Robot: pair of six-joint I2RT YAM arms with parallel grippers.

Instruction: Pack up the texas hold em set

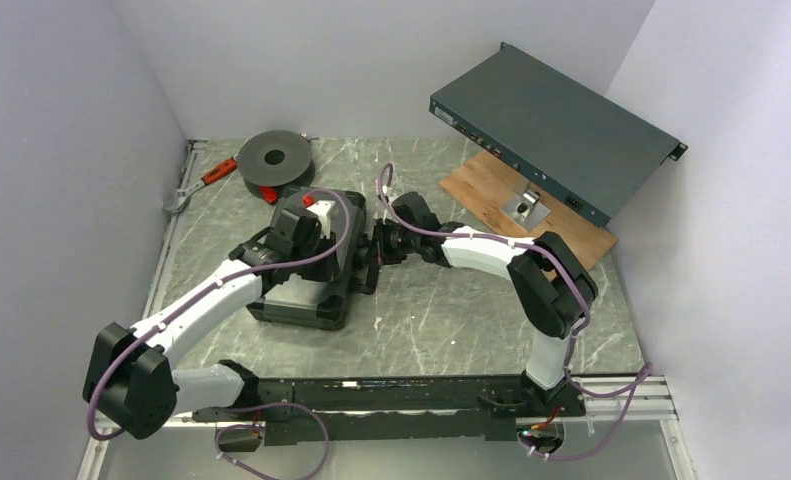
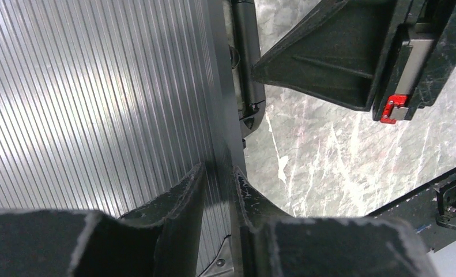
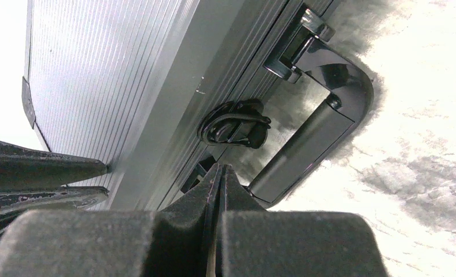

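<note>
The black-edged hard briefcase (image 1: 301,292) with a ribbed, silvery lid panel lies flat and shut on the bench, left of centre and in front of the left arm's base. Its black edge strip runs along the ribbed panel. On its right-hand side wall sit a curved black plastic handle (image 3: 315,135), folded down against the bench, and a small black clasp (image 3: 235,126) just beside it. The left claw (image 2: 218,176) hangs over the lid near that right edge, its two fingers a little apart with the case's dark edge strip showing in the gap; whether they touch it cannot be told. The right claw (image 3: 217,173) has its fingers pressed together with nothing between them, its tip close to the side wall, between the clasp and the handle. The bench (image 1: 441,310) is a grey-green marbled slab with pale veins. At its far left lie a black round spool (image 1: 274,157) and a red-handled metal tool (image 1: 206,180). At the far right a large flat dark-grey metal box (image 1: 551,140) stands tilted over a brown wooden board (image 1: 491,190). Plain pale walls (image 1: 371,60) close in the bench on three sides.
</note>
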